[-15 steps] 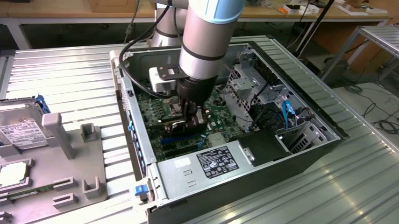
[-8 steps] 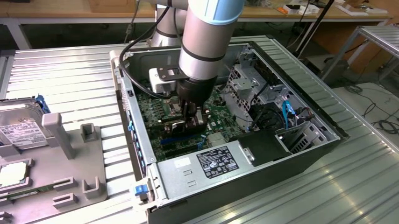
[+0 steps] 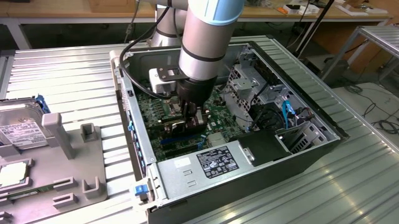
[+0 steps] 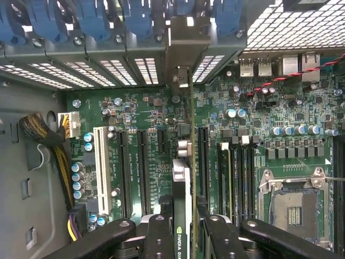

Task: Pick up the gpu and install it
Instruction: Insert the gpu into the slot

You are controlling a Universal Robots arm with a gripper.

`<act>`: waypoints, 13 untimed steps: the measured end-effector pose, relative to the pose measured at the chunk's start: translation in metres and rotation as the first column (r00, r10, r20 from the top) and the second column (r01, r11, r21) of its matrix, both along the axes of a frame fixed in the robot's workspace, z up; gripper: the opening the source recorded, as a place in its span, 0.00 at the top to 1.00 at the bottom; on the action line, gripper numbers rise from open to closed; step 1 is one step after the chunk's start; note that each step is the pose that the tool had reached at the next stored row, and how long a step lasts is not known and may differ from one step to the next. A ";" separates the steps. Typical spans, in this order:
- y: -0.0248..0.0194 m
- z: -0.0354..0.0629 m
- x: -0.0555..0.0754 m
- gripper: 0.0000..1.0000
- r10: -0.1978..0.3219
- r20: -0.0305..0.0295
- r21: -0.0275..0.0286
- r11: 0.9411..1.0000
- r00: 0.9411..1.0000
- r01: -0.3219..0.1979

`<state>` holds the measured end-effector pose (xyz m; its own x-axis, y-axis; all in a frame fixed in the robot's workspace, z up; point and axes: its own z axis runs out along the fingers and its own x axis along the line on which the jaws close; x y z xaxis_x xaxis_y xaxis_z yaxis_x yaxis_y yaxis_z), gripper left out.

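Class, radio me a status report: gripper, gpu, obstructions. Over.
Gripper shut on thin green-black gpu card with silver end bracket. Card edge-on among green motherboard's slots; seating unclear. No obstruction seen.

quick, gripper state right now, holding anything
gripper: closed on the thin, flat, dark green-black gpu card, held edge-on above the green motherboard.

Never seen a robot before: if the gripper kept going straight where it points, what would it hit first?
The gripper holds the gpu edge-on ahead of it, so that card would probably touch the green motherboard first, around its long black slots. How much gap remains is unclear.
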<state>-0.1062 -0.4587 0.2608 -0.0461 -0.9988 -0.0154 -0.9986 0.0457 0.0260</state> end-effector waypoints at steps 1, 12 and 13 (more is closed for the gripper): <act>0.0000 0.0000 0.000 0.73 0.004 0.000 0.000 1.000 1.000 -0.004; 0.0000 0.0003 0.000 0.73 0.016 0.000 0.001 1.000 1.000 -0.016; 0.0000 -0.0002 0.000 0.73 0.016 0.000 0.001 1.000 1.000 -0.016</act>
